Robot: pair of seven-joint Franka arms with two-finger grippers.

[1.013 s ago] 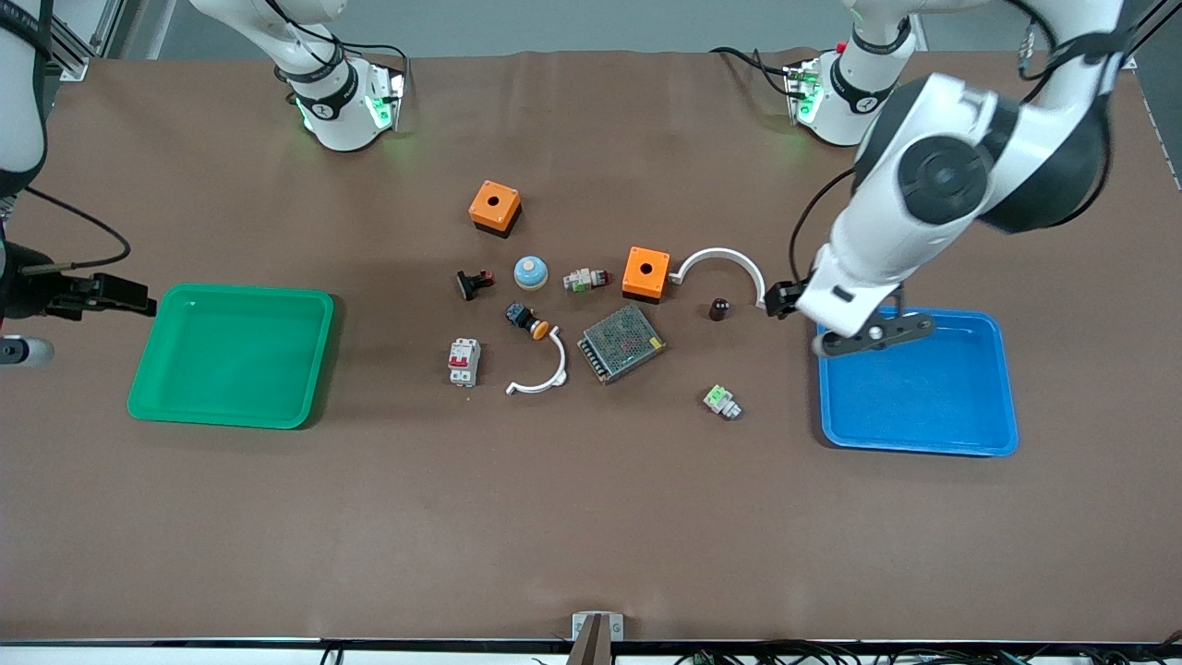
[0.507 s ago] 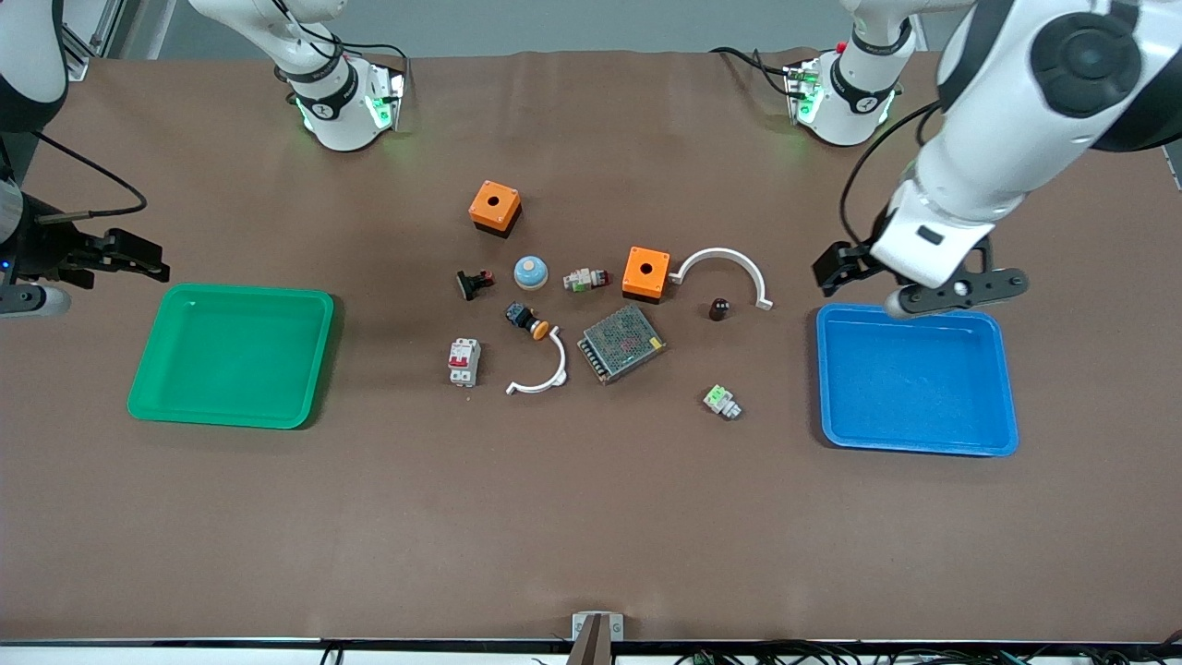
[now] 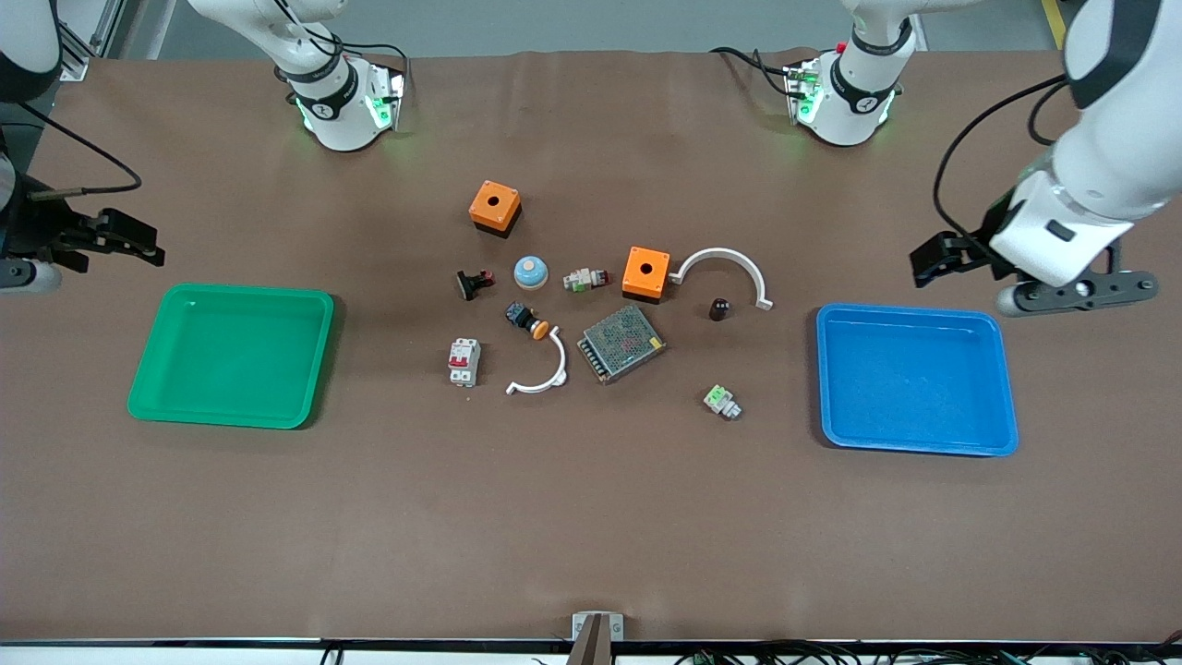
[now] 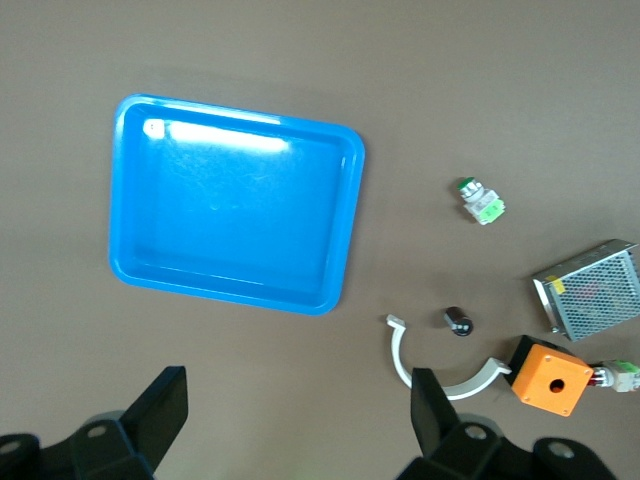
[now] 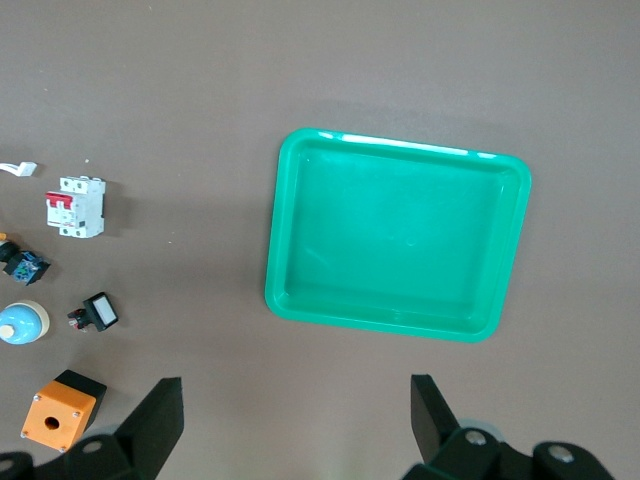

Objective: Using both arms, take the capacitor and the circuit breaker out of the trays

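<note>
The capacitor is a tiny black cylinder on the table between a white arc and the blue tray; it also shows in the left wrist view. The breaker, white-grey with red levers, lies between the green tray and the cluster of parts, and shows in the right wrist view. My left gripper is open and empty, over bare table beside the blue tray. My right gripper is open and empty, over bare table beside the green tray.
The middle cluster holds two orange boxes, two white arcs, a metal mesh box, a blue dome button, a black push-button and a green-topped part. Both trays are empty.
My left arm has swung from over the blue tray's edge out toward the left arm's end of the table. My right gripper has shifted a little toward the robots' bases. No part has moved.
</note>
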